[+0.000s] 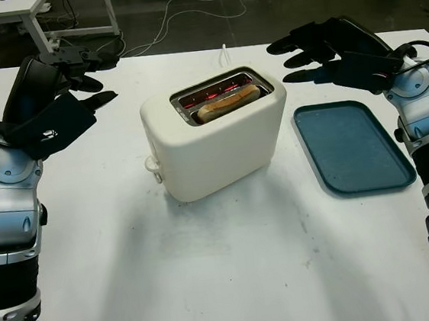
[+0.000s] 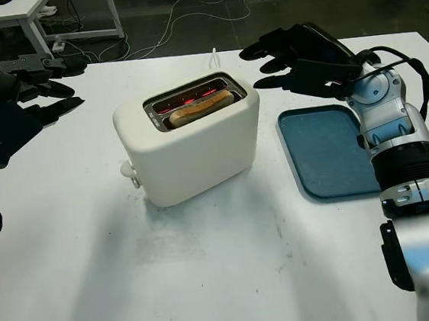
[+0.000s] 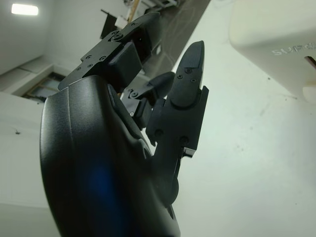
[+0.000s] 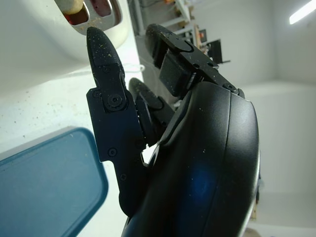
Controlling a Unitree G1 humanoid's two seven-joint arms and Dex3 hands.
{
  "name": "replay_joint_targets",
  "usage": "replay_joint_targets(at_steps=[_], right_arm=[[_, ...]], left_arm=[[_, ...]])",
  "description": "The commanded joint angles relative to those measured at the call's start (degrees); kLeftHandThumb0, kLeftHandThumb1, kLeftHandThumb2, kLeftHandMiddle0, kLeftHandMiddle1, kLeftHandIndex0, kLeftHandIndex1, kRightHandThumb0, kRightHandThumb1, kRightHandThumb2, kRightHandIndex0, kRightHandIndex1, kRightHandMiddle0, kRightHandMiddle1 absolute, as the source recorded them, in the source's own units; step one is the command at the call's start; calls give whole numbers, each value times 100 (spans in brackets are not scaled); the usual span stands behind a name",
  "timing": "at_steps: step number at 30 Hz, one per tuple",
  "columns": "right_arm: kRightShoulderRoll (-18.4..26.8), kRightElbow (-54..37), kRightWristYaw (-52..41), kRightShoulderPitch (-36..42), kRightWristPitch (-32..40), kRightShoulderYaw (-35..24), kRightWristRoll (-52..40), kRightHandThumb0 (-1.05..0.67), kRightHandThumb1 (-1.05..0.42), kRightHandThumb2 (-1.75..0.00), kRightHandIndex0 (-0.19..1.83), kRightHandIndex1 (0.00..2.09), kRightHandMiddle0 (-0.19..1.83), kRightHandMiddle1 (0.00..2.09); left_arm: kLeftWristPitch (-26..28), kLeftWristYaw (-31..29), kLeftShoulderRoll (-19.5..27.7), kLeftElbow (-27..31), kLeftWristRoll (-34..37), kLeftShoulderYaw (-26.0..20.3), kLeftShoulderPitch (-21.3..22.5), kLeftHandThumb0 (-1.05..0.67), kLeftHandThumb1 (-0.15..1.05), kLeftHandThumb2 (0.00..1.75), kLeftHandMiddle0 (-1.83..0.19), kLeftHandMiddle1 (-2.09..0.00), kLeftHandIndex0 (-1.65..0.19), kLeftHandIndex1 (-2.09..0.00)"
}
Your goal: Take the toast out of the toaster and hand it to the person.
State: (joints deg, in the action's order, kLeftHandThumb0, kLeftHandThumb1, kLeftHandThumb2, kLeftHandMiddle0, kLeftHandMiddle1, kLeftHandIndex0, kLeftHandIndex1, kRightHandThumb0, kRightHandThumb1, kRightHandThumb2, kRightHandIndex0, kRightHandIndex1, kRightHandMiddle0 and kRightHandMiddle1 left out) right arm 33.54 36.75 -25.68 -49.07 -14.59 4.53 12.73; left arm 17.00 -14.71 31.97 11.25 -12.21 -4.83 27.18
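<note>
On table (image 1: 210,268), toast (image 1: 226,106) sits in toaster (image 1: 216,141); left hand (image 1: 75,75) and right hand (image 1: 318,50) hover open either side.

One toaster (image 1: 215,133) holding one toast (image 1: 227,104); one blue tray (image 1: 351,146); two robot hands, left hand (image 1: 75,75) and right hand (image 1: 318,54).

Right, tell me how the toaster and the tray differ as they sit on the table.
The toaster is cream-white; the tray is dark blue. The toaster is a tall, rounded box, while the tray is flat and shallow with a low rim. The toaster holds a slice of toast in one slot, with red glowing inside; the tray holds nothing. Both sit on the white table, the tray on the right hand's side.
</note>
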Motion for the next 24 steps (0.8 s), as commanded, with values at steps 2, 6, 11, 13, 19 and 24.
replay_joint_targets(at_steps=[2,6,11,13,19,24], right_arm=[[27,50,5,-30,-64,-8,-15,-55,-90,0,85,1,76,0],[32,21,39,-20,-98,7,19,-55,-90,0,86,1,77,1],[31,61,22,-17,-130,-6,-10,-57,-91,0,86,1,77,1],[36,35,29,-11,-112,4,10,-55,-90,0,86,1,77,0],[20,77,31,-24,-175,-7,-15,-56,-90,0,86,1,77,1],[25,-48,27,-7,-19,8,24,-55,-90,0,85,0,76,0]], left_arm=[[-38,-23,31,12,-41,31,50,-25,92,5,-54,-82,-76,-17],[-46,-28,60,-16,-74,47,60,-24,92,5,-54,-82,-76,-17],[-25,-10,-1,-29,9,-3,42,-25,92,4,-53,-81,-76,-17],[-29,-8,26,-23,-25,8,31,-27,92,4,-53,-81,-76,-17],[-81,-6,23,-28,-1,-16,18,-27,92,5,-54,-80,-76,-17],[-100,9,14,-38,2,-21,-4,-29,92,6,-54,-80,-76,-17]])
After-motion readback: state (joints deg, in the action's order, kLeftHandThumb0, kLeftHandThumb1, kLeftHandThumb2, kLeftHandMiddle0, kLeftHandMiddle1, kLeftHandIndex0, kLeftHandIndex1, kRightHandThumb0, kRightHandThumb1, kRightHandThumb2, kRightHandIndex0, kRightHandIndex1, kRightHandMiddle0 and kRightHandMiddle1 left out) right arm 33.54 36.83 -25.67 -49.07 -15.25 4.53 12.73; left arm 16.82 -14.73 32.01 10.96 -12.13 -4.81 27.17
